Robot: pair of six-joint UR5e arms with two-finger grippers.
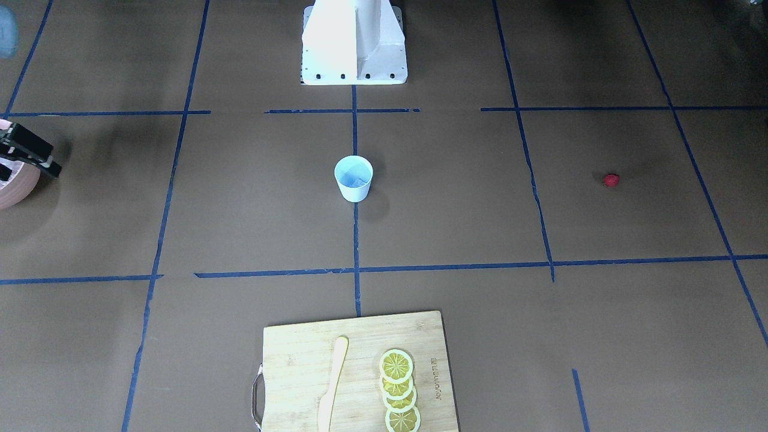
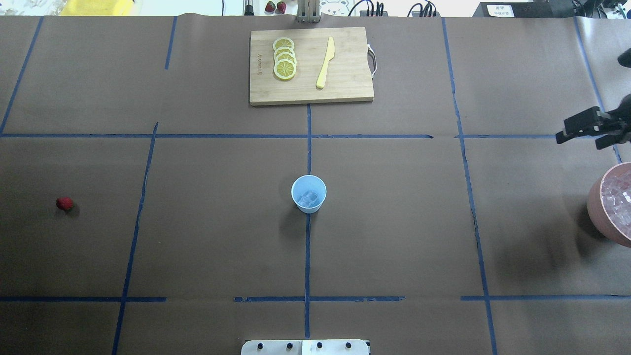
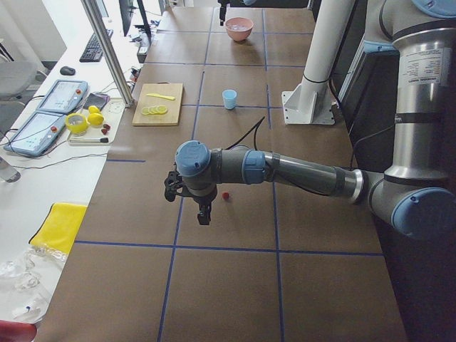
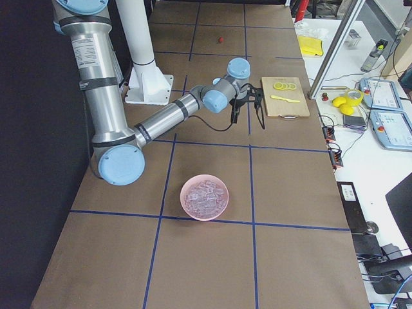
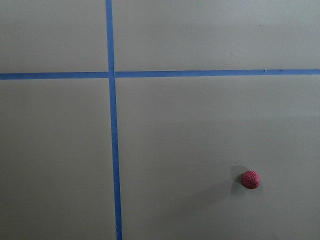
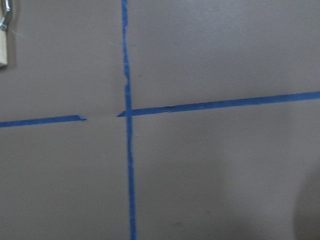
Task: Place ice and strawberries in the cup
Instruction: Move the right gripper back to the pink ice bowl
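the cutting board [image 1: 300, 360] carries a small brand word, too blurred to read.

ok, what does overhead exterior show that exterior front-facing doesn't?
Overhead only: the ice heaped in the pink bowl, plus two red berries beyond the table's far edge.
Front-facing only: the upright white pedestal. Overhead catches just its foot plate. Here the bowl is a sliver at the edge, with its contents hidden.
Both: the cup at centre, the strawberry alone on the table, the cutting board with lemon slices and a knife, and the right claw, open, near the bowl.
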